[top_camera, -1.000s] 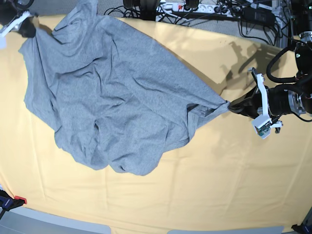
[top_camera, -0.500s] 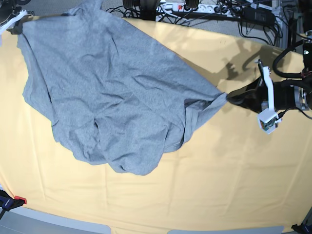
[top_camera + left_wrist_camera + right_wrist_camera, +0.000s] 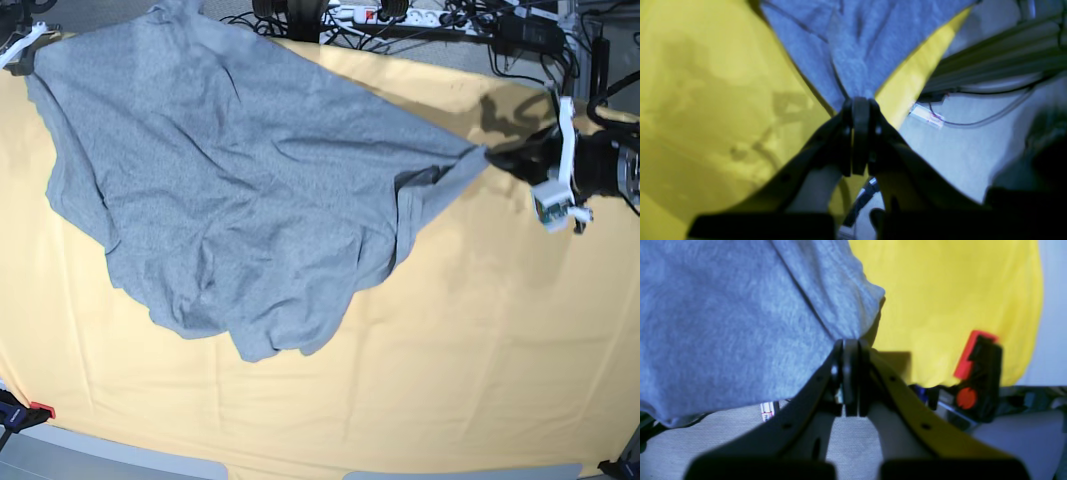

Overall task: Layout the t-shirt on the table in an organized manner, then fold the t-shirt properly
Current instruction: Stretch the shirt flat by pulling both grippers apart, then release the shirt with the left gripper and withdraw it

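The grey t-shirt hangs stretched between both arms above the yellow-orange table, its lower folds sagging onto the cloth. No lettering shows. My left gripper, at the base view's right, is shut on one corner of the t-shirt, with fabric fanning out from its pinched tips. My right gripper, at the far upper left edge, is shut on another corner of the t-shirt, its jaws pressed together at the fabric edge, beyond the table's corner.
Cables and a power strip lie behind the table's far edge. A red-and-black clamp grips the table's corner near my right gripper, and another sits at the near left corner. Floor shows past the edge in the left wrist view.
Both arms have moved up and away from the near edge, pulling the t-shirt tighter; the left gripper rose toward the far right, the right gripper slid to the far upper left corner.
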Robot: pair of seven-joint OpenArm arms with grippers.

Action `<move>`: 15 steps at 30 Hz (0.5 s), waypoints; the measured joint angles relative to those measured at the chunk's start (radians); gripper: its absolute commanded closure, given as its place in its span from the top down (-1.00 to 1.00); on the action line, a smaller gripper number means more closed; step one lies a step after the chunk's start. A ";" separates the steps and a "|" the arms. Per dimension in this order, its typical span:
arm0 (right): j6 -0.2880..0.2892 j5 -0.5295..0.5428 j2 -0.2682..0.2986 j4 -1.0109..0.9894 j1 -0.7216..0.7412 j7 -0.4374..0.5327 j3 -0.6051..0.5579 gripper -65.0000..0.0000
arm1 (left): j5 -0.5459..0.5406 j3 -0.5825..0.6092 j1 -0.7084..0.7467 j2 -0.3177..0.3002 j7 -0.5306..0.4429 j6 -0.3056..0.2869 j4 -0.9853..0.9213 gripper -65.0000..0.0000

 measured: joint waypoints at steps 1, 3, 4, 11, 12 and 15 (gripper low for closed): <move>0.000 0.000 0.007 0.000 0.000 0.000 0.000 -1.00 | 0.000 0.000 0.020 -0.010 -0.001 0.000 0.025 -1.00; -0.003 0.000 0.015 0.000 0.000 -0.004 0.000 -1.00 | 0.002 0.000 0.063 -0.023 -0.001 0.000 0.064 -1.00; -0.003 0.000 0.018 0.000 0.000 -0.004 0.000 -1.00 | 0.008 0.000 0.084 -0.029 -0.003 0.000 0.079 -1.00; 0.002 0.000 0.024 0.000 -0.002 -0.008 0.000 -1.00 | 0.143 0.000 0.193 -0.065 -0.001 0.000 0.103 -1.00; 0.002 0.000 0.024 0.000 -0.002 -0.008 0.000 -1.00 | 0.146 0.000 0.195 -0.064 -0.001 0.000 0.103 -1.00; 0.005 0.004 0.024 0.000 -0.002 -0.008 0.000 -1.00 | 0.143 0.000 0.195 -0.062 -0.003 0.000 0.103 -1.00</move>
